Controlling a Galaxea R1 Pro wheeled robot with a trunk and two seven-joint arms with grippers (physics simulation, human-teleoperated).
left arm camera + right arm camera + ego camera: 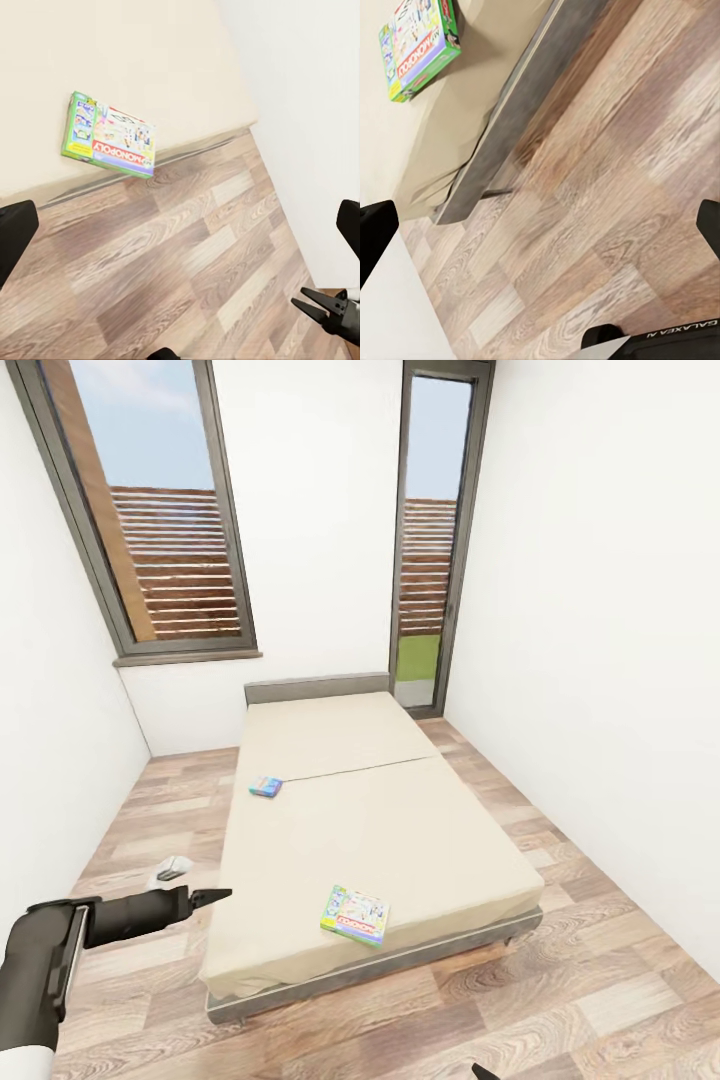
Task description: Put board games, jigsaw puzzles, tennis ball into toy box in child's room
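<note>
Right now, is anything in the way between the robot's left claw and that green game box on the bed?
Nothing visible. The left gripper hangs over bare floor beside the bed, and the green game box lies near the foot edge with only mattress around it.

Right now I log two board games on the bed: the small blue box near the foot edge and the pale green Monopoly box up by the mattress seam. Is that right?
The positions are swapped. In the head view the pale green Monopoly box lies near the foot edge of the bed, and the small blue box sits up by the mattress seam, near its left side.
</note>
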